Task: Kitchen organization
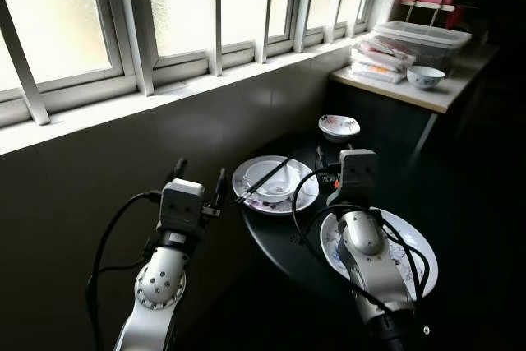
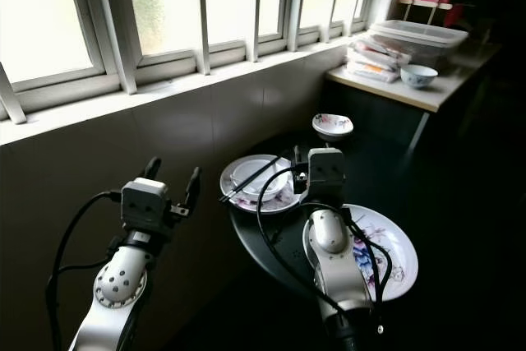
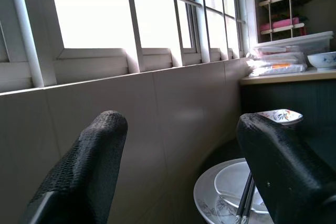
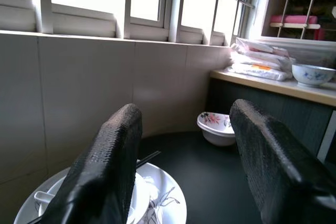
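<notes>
Daylight from the barred window falls on a dark round desk (image 1: 283,240) set against a tiled wall, with a pale counter (image 1: 427,92) beyond it carrying a small blue-patterned bowl (image 1: 426,76) and a lidded plastic box (image 1: 423,41). On the desk a floral plate (image 1: 275,185) holds a white bowl and a pair of black chopsticks (image 1: 263,181) whose long axis runs diagonally, tips toward the wall side and the left arm. A second floral bowl (image 1: 339,127) sits farther back, and a large flowered plate (image 1: 415,244) lies partly under the right arm. The right tool (image 1: 333,156) hovers with fingers spread just beside the stacked plate, which lies slightly to its left and ahead. The left tool (image 1: 197,178), also spread, hangs off the desk edge near the wall. By my judgement the right arm is better placed for the chopsticks, approaching across their length.
</notes>
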`<state>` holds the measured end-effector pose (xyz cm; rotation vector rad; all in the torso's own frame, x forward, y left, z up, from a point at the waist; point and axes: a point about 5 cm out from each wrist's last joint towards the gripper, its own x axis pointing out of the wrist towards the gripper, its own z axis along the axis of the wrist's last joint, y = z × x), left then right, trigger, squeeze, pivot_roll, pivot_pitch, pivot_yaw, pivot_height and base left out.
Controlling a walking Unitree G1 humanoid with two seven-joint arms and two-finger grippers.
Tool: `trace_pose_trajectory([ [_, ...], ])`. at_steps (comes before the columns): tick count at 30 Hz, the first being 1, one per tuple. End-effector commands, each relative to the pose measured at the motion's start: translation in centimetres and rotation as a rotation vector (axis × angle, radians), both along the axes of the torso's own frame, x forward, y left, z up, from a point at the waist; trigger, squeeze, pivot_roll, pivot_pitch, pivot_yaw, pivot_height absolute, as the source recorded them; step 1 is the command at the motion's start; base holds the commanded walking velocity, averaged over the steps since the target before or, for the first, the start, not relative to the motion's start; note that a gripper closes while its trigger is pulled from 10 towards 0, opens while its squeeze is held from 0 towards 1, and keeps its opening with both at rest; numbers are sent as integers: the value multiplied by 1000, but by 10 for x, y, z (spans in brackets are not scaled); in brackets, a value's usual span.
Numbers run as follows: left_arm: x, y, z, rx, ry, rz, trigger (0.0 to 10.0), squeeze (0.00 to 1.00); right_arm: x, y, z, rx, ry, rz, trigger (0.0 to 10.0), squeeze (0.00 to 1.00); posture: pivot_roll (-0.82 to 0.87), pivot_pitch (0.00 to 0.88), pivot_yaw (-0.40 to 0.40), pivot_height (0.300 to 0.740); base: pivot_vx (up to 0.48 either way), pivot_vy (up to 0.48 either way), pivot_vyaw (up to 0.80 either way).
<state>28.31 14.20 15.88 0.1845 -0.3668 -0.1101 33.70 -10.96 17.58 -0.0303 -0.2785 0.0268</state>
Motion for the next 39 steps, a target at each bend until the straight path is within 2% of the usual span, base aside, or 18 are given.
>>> trace_pose_trajectory([
  [1,1,-1,2,8,-9,-3,10000,0,1,1,1,-15,7,-6,10000,0,51,0,-31,740,0,0,-781],
  [15,1,0,1,18,-6,2,10000,0,4,-2,-5,15,56,-32,10000,0,54,0,-33,740,0,0,-766],
  [29,1,0,0,28,2,4,10000,0,8,-9,-19,71,164,-61,10000,0,50,0,-31,740,0,0,-758],
  [33,1,0,-1,31,5,6,10000,0,9,-9,-33,146,264,-49,10000,0,54,0,-33,736,0,0,-278],
  [36,2,0,-1,32,5,8,10000,0,9,-12,-37,200,293,-58,10000,0,55,0,-33,736,0,0,0],
  [39,2,1,-1,35,8,10,10000,0,11,-18,-52,308,396,-66,10000,0,55,0,-32,736,0,0,0],
])
